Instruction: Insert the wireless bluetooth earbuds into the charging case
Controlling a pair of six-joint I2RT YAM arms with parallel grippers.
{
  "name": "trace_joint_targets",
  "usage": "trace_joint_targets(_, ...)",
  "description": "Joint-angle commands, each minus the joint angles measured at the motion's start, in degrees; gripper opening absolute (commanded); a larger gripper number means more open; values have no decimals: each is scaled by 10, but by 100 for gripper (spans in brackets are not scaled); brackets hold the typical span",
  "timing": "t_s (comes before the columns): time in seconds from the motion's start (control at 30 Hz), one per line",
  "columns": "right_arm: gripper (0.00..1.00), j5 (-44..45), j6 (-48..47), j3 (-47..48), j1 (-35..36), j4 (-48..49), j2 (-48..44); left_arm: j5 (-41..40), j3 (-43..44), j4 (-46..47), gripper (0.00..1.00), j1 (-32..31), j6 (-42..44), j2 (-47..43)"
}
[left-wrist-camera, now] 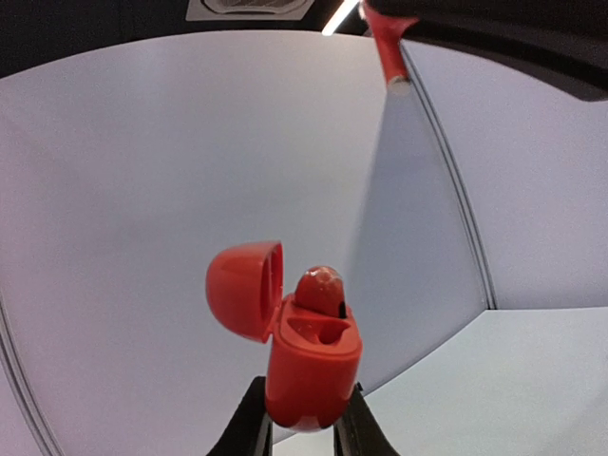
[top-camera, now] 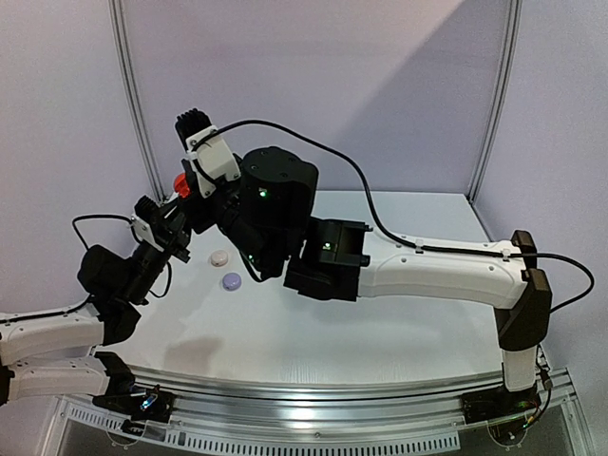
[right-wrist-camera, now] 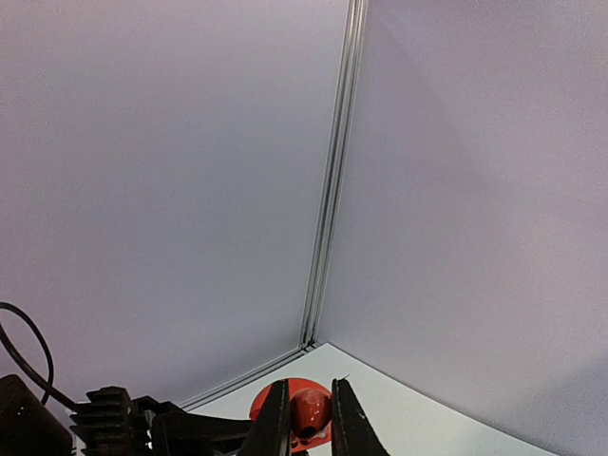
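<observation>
While the open red plastic charging case (left-wrist-camera: 312, 372) is clamped at lower centre by the left gripper (left-wrist-camera: 302, 425), a red stemmed earbud (right-wrist-camera: 308, 410) is pinched by the right gripper (right-wrist-camera: 310, 424), alignment over the empty socket (left-wrist-camera: 316, 331) likely being required next.

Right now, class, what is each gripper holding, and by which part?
The left gripper clamps the open red charging case by its lower body. The right gripper pinches a red earbud by its head end, stem sticking out.
</observation>
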Motion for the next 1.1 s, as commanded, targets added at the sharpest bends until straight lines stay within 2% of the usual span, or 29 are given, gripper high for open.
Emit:
trace_joint_targets(0.0,0,23,5,-3,3,23,-5,21,-13,25,0,-6,14,-10)
trace_joint_targets(0.33,0,0,10,15,3,20,24,33,-20,44,0,-3,76,-19)
trace_joint_targets(0.57,0,-6,26,22,2,5,32,47,-23,64,0,21,130,-23)
trace_joint_targets(1.07,0,-9,30,42,3,-13,56,46,-23,70,0,26,134,-24)
